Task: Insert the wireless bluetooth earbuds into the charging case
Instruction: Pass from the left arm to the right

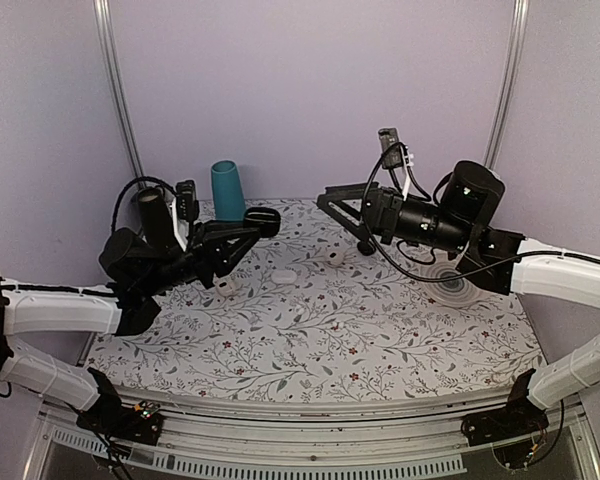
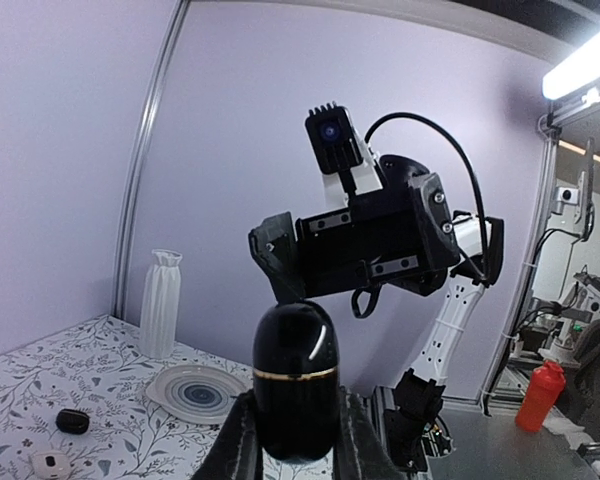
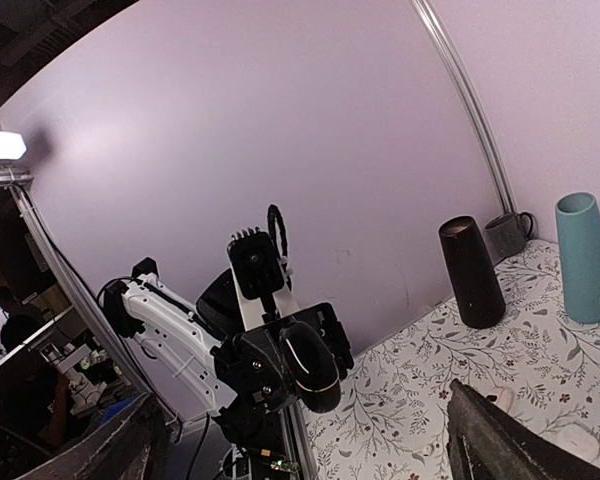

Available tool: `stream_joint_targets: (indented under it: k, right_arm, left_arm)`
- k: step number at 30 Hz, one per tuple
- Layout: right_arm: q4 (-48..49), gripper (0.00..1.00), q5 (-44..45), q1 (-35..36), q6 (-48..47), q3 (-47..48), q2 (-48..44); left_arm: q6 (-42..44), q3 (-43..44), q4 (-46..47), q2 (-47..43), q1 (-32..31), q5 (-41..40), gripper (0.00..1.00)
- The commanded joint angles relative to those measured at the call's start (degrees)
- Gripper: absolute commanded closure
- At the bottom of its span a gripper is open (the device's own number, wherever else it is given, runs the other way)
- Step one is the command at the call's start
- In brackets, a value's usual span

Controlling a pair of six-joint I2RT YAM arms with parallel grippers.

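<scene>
My left gripper [image 1: 248, 235] is shut on a glossy black oval capsule with a thin gold band [image 1: 263, 221] and holds it up in the air, upright between the fingers in the left wrist view [image 2: 295, 380]. It also shows in the right wrist view [image 3: 315, 368]. A small black object lies on the table, apart from both grippers, next to a white rounded case [image 2: 50, 463]. My right gripper [image 1: 348, 220] is raised, wide open and empty, facing the left gripper [image 3: 300, 460]. No earbuds show in any view.
A teal vase [image 1: 228, 190] and a dark cup [image 3: 470, 272] stand at the back left. White rounded cases [image 1: 285, 273] lie on the flowered cloth. A ringed plate [image 1: 450, 282] and a white ribbed vase [image 2: 160, 305] are on the right.
</scene>
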Motion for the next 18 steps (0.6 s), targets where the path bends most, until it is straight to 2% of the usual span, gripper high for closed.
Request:
stream_joint_targets:
  k: [1, 6, 18]
  right_arm:
    - [4.06, 0.05, -5.22, -0.03, 1.67, 0.35, 2.05]
    - [4.65, 0.12, -9.74, 0.09, 3.23, 3.27, 6.34]
    - [7.73, 0.28, -13.33, 1.26, 5.71, 9.17, 13.86]
  left_arm:
    - [-6.41, 2.79, 0.42, -0.23, 0.38, -0.24, 1.0]
    - [-12.79, 3.81, 3.13, 0.71, 0.38, 0.76, 1.0]
    - [-15.01, 9.37, -6.94, 1.24, 0.02, 0.91, 1.0]
